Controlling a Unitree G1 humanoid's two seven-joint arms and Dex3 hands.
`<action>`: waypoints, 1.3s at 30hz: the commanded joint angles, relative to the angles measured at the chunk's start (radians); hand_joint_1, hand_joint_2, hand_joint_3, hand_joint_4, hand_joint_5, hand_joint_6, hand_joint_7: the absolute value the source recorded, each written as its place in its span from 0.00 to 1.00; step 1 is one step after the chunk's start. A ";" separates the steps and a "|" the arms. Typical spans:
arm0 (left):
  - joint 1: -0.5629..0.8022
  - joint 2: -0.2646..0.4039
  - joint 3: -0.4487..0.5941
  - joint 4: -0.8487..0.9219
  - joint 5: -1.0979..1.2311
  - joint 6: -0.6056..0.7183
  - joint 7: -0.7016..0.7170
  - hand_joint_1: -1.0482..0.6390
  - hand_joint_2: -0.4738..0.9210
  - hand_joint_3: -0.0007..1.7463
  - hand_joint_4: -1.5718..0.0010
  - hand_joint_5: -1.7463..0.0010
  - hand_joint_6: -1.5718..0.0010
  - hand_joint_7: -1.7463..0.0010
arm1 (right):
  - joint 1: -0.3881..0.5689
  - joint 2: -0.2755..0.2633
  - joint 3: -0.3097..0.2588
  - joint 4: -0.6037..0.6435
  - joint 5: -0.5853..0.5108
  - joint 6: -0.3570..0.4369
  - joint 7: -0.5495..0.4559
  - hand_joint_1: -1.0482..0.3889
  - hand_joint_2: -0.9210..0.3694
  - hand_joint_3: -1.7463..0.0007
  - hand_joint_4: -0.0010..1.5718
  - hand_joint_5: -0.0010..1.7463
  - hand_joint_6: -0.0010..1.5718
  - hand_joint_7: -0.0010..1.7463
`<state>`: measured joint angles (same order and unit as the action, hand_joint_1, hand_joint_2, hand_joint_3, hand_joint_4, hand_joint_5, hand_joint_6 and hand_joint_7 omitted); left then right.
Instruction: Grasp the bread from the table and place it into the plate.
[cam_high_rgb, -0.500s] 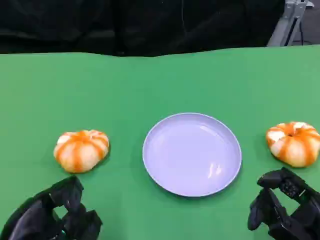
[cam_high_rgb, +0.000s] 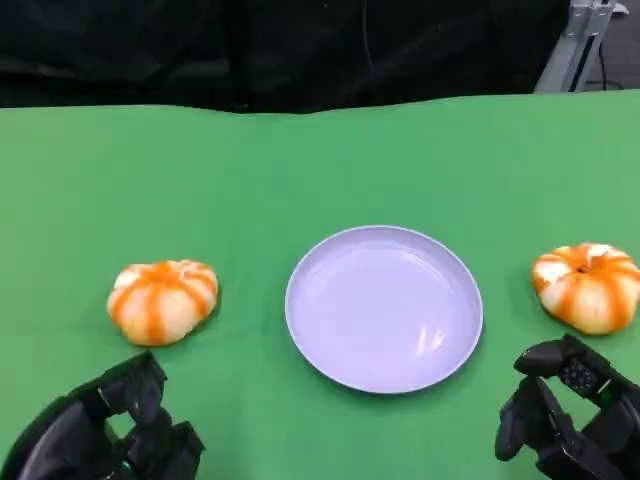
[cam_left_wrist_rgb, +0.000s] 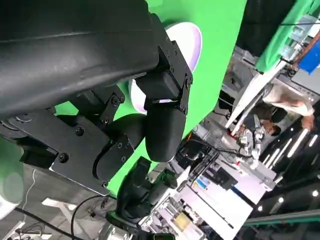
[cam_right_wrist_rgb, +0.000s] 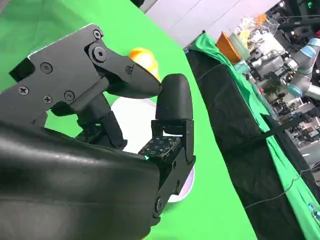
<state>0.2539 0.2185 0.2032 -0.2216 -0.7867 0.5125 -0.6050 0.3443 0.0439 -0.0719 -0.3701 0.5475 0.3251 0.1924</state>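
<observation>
Resting on the green surface (cam_high_rgb: 320, 160) are two orange-and-white striped bread rolls and one pale lavender plate (cam_high_rgb: 384, 307). The plate sits at the centre of the head view and holds nothing. The left bread (cam_high_rgb: 163, 300) lies well apart from the plate on the robot's left side; the right bread (cam_high_rgb: 589, 287) lies on the opposite side, near the picture's right edge, also clear of the plate rim.

The left hand (cam_high_rgb: 105, 432) sits at the lower left of the head view, just short of the left bread and not touching it. Its fingers (cam_left_wrist_rgb: 162, 132) are curled part-way with a gap between them and have hold of nothing. The right hand (cam_high_rgb: 565, 422) sits at the lower right, just below the right bread and apart from it. Its fingers (cam_right_wrist_rgb: 174, 102) are likewise apart and hold nothing.

The left wrist view shows part of the plate beyond the fingers. The right wrist view shows the plate and one bread beyond it. A black backdrop (cam_high_rgb: 280, 50) borders the far edge of the surface.
</observation>
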 joint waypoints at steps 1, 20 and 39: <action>0.005 0.004 0.005 -0.013 0.019 -0.009 0.025 0.55 0.74 0.75 0.38 0.00 0.52 0.00 | 0.002 -0.008 -0.007 -0.007 -0.004 -0.003 -0.006 0.62 0.28 0.40 0.53 1.00 0.52 0.82; -0.037 0.198 -0.165 -0.053 1.015 -0.708 0.335 0.18 1.00 0.17 0.78 0.86 0.69 0.95 | -0.013 -0.013 -0.007 0.006 -0.008 0.004 -0.010 0.62 0.29 0.38 0.53 1.00 0.53 0.81; -0.521 0.278 -0.385 0.355 1.562 -0.738 0.522 0.14 1.00 0.08 0.73 0.93 0.66 0.99 | -0.009 0.005 0.006 0.004 -0.017 0.004 -0.032 0.63 0.29 0.38 0.53 1.00 0.52 0.81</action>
<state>-0.2449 0.4862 -0.1577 0.0941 0.7649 -0.2364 -0.0878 0.3271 0.0485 -0.0642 -0.3527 0.5341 0.3344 0.1672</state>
